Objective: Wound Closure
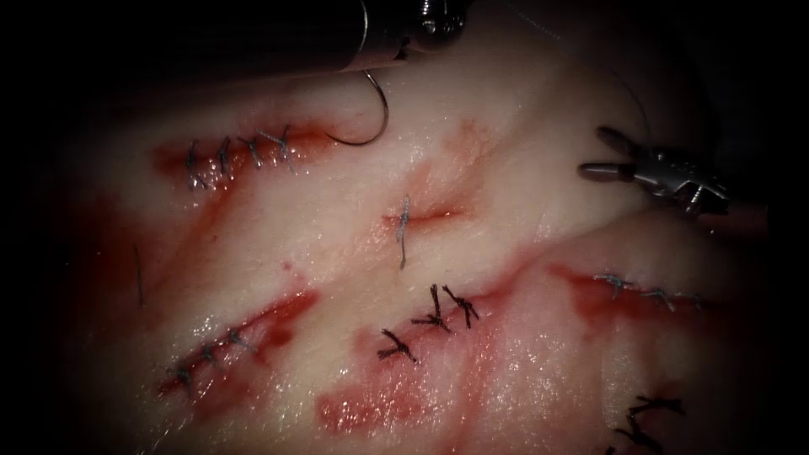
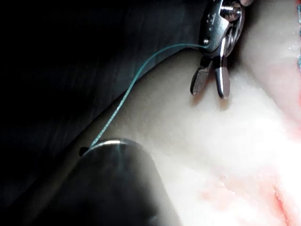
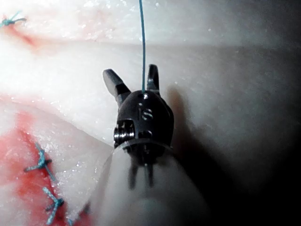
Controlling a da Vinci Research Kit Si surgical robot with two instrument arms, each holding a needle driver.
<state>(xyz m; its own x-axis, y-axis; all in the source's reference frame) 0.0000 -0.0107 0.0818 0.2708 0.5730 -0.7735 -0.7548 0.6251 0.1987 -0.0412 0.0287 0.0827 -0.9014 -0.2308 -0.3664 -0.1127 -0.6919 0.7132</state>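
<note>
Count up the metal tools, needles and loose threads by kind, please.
Tools: 2, the left tool holding the needle near its tail end, the right tool open and holding nothing.
Curved needle: 1, hanging clear of the tissue.
Thread: 1, running between the right tool's open jaws.
Total: 4.

A surgical practice bench: pale tissue (image 1: 354, 244) carrying many stitched cuts (image 1: 240, 153) under endoscope lighting.

Endoscope light is pooling mid-frame on the tissue (image 1: 354, 244), w/ edges fading to black. Wet glare is sparkling there. The needle (image 1: 381, 109), hanging from the left tool (image 1: 379, 50), is glinting. The right tool (image 3: 133, 77), jaws apart, is shining and casting a shadow on strongly lit tissue.
</note>
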